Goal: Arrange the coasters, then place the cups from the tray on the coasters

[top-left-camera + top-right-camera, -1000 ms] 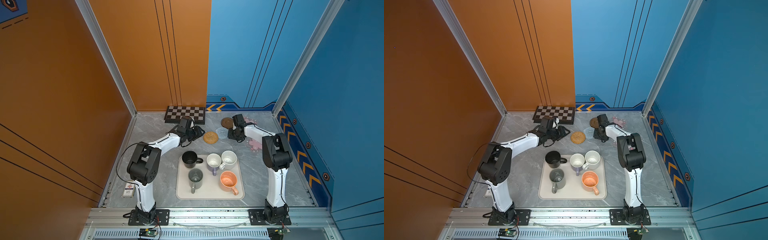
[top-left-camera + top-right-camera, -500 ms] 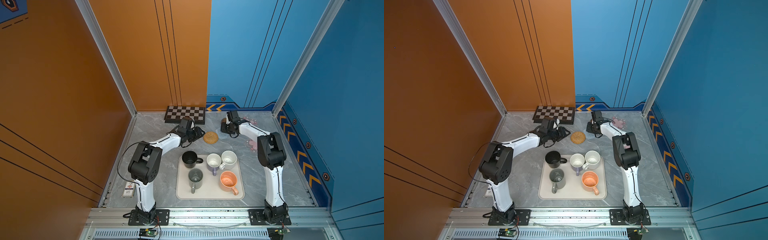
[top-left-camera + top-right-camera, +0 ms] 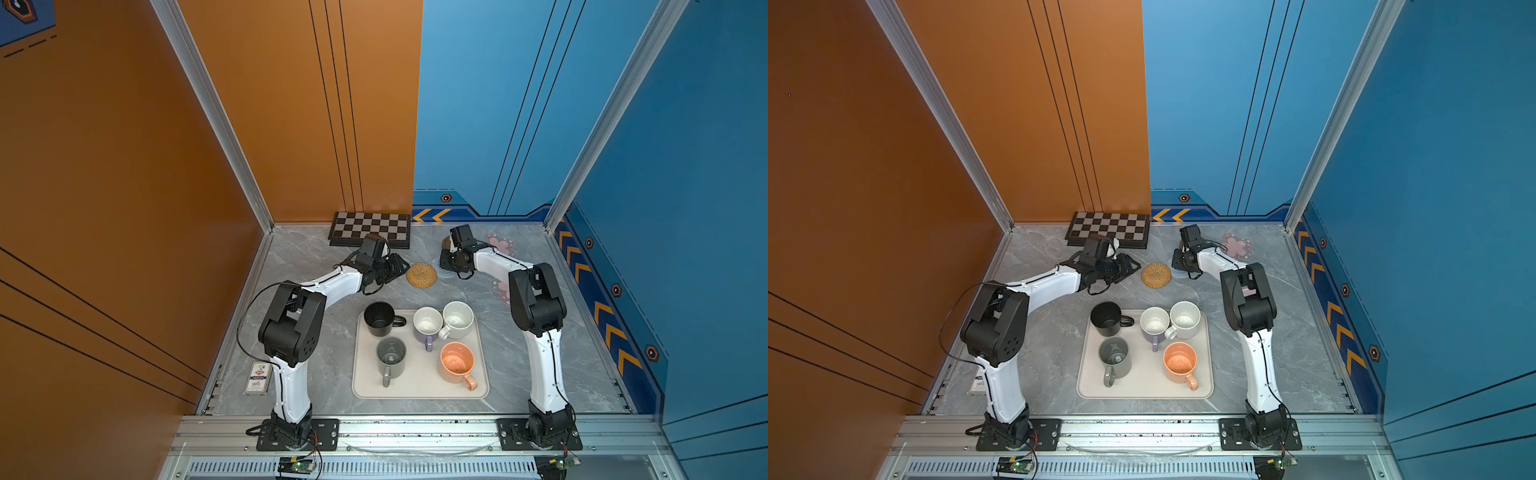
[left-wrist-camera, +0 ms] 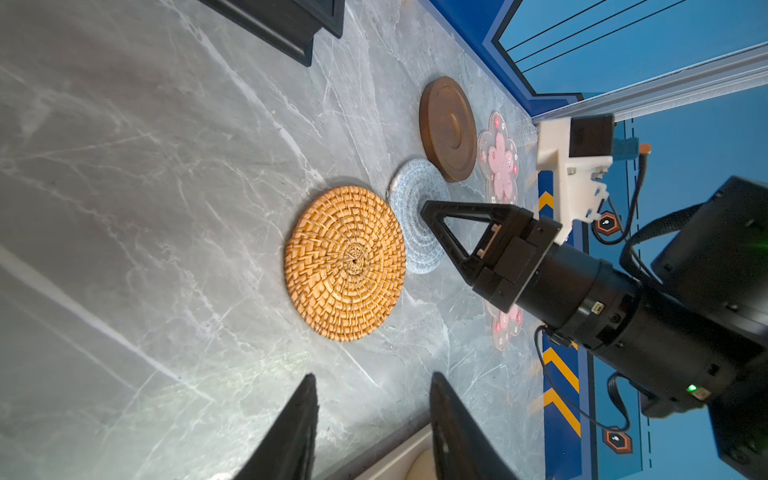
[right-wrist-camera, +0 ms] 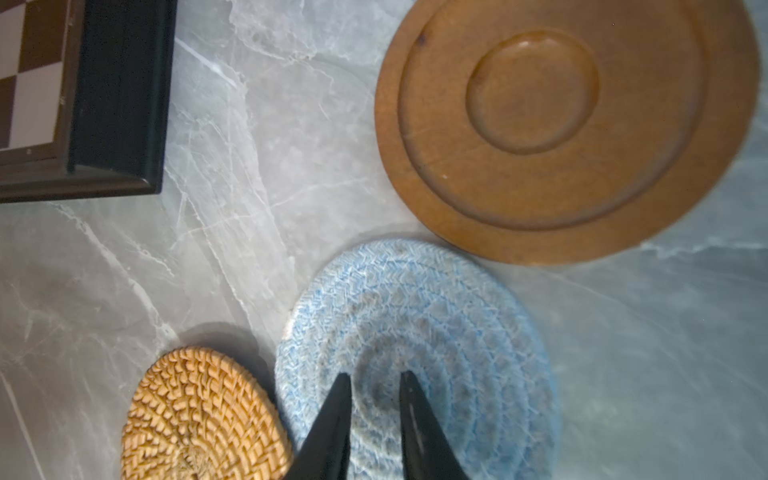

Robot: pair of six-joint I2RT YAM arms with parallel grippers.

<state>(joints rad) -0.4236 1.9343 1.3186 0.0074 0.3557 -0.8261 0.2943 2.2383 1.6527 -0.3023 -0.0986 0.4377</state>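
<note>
Squarely under the right gripper (image 5: 376, 376): light-blue crochet coaster (image 5: 415, 324). Lies flat on the table (image 3: 311, 266), right beside the rattan coaster (image 5: 199, 415) and the wooden disc (image 5: 561, 124). Jaws nearly together, tips down on the crochet's middle (pinching or merely pressing, cannot tell). One blossom coaster (image 4: 500, 160) past the disc, second blossom coaster (image 4: 505, 328) by the right arm (image 3: 494, 259). Near the rattan coaster, left gripper (image 4: 372, 376), jaws apart, nothing between. On the tray (image 3: 415, 392), well apart from the coasters, all five cups upright: black cup (image 3: 379, 318), lavender cup (image 3: 427, 324), cream cup (image 3: 457, 319), grey cup (image 3: 390, 355), peach cup (image 3: 456, 361).
</note>
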